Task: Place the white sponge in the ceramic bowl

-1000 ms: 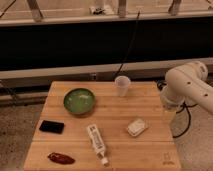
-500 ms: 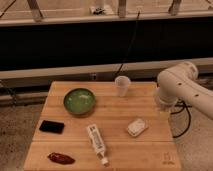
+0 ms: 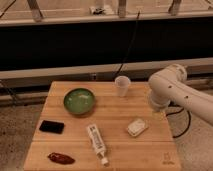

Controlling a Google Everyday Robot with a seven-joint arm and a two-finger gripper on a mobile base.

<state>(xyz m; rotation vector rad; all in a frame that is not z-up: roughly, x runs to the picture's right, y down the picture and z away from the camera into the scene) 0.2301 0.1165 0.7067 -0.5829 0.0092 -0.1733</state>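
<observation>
Leftward is where the white robot arm (image 3: pixel 169 89) has swung over the last second: its bulky joint, which hung off to the side, now leans in over the right edge of the light wooden table (image 3: pixel 114 116), while nothing on the board has shifted. Scanning from the left, I see a flat black phone-like slab (image 3: pixel 51 126) near the left edge and a dark red pepper-shaped object (image 3: pixel 61 158) at the front corner. Next is the round ceramic bowl (image 3: pixel 79 101), glossy green inside, upright and empty. Right of it a long white tube (image 3: pixel 96 144) with a printed label lies toward the front, and a translucent white cup (image 3: pixel 122 86) stands at the back. The small off-white sponge block (image 3: pixel 136 127) lies flat on the wood, right of the tube and well apart from the bowl. It sits just below and left of the arm's joint, and nothing touches it. I cannot pick out the gripper itself. I take it to be at the arm's end, hidden by that joint near the table's right edge, its jaws spread wide and carrying nothing. I read this as the approach: the arm is closing on the sponge, the grasp is not yet begun, and the carry across to the bowl lies ahead.
</observation>
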